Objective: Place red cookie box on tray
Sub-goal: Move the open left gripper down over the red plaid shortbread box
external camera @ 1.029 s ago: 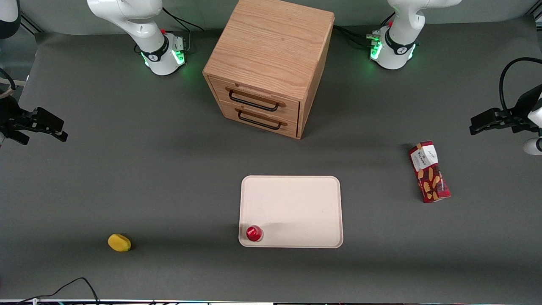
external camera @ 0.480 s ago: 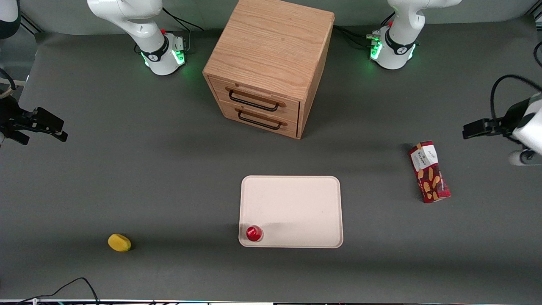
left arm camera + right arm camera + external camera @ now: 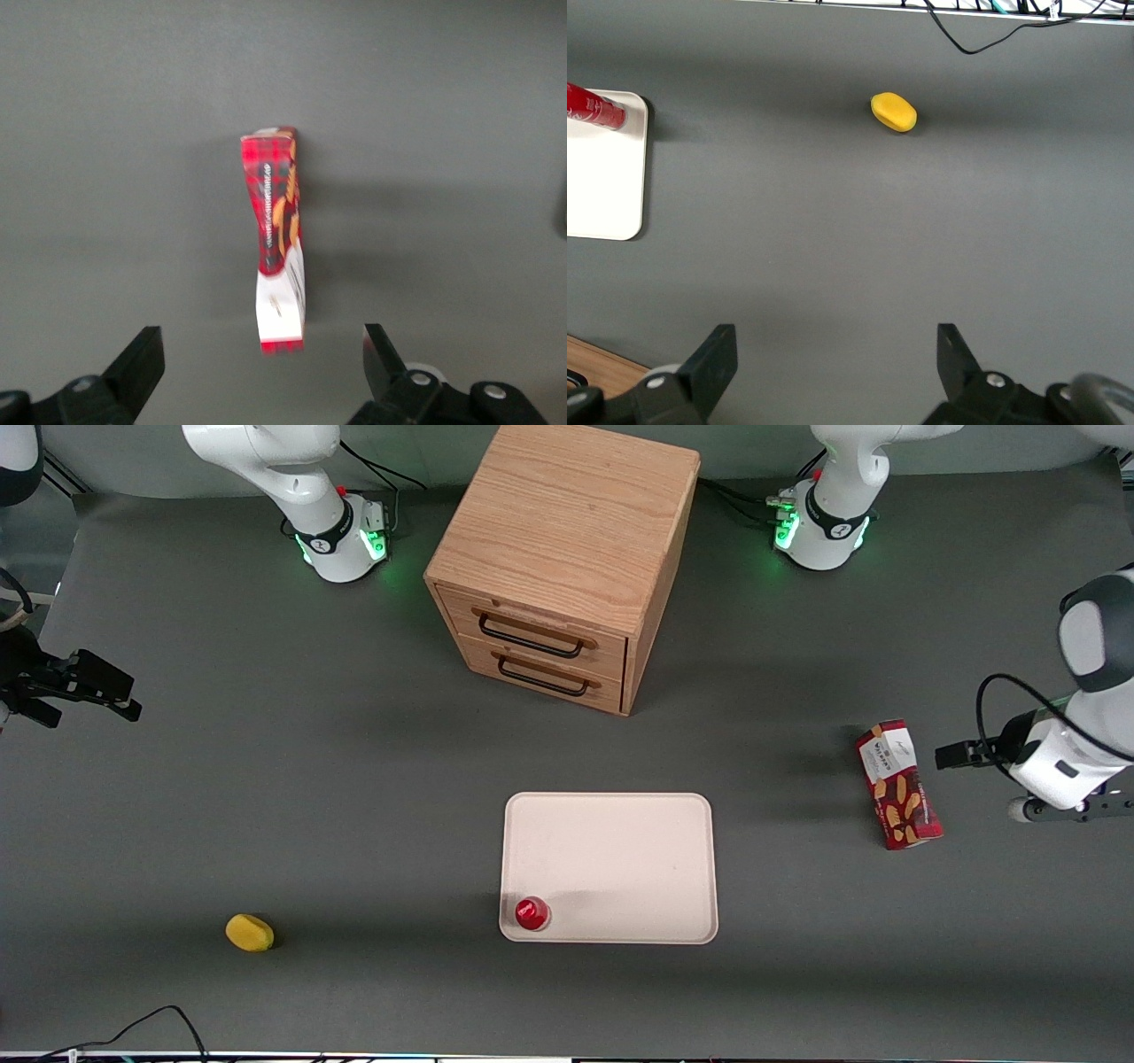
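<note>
The red cookie box (image 3: 897,784) lies flat on the grey table toward the working arm's end, its white-label end pointing away from the front camera. It also shows in the left wrist view (image 3: 276,239), lengthwise, with its white end nearest the fingers. My left gripper (image 3: 952,756) hovers beside the box, apart from it. In the left wrist view the gripper (image 3: 260,341) is open and empty. The cream-pink tray (image 3: 609,866) lies at the table's middle, nearer the front camera than the cabinet, and its edge shows in the right wrist view (image 3: 602,168).
A small round red object (image 3: 532,913) stands on the tray's near corner. A wooden two-drawer cabinet (image 3: 563,558) stands farther from the camera than the tray. A yellow object (image 3: 250,933) lies toward the parked arm's end.
My left gripper has swung nearer the front camera and closer to the cookie box, with the wrist turned. The box, tray and other things have not moved.
</note>
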